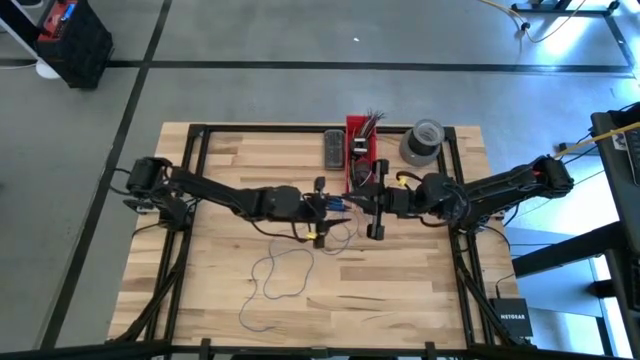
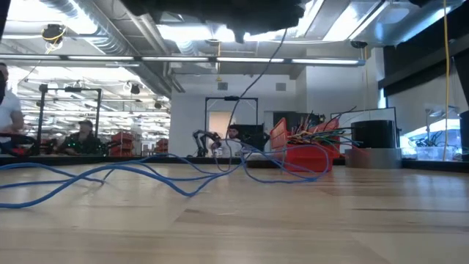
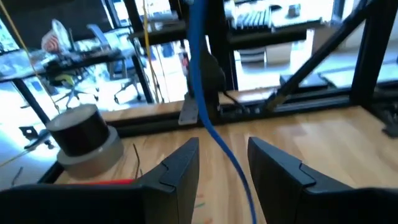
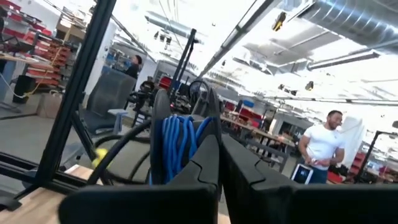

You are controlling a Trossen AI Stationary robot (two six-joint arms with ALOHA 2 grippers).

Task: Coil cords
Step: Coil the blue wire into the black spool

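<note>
A blue cord [image 2: 168, 176] lies in slack loops on the wooden table and rises from it [image 2: 245, 110] toward the arms above. My left gripper [image 1: 328, 204] is at the table's middle, open. The cord [image 3: 214, 134] runs between its fingers [image 3: 180, 168]; I cannot tell whether it touches them. My right gripper [image 1: 374, 208] faces it from the right, shut, with a bundle of several blue strands [image 4: 179, 144] at its fingers [image 4: 208, 158]. The same blue cord [image 1: 282, 275] lies in loose loops on the table nearer the front. My right gripper is shut on the blue cord where several strands are bundled together [image 4: 186, 149]. The strands stand upright beside and behind one finger, which hides the place of contact. The bundle is clear of the table.
A red bin [image 1: 360, 145] with multicoloured wire ends, a grey tape roll [image 1: 422, 141] and a dark flat block [image 1: 333, 148] stand at the table's far edge. The near half of the table [image 1: 400, 300] holds only loops of the blue cord. People show in the room beyond.
</note>
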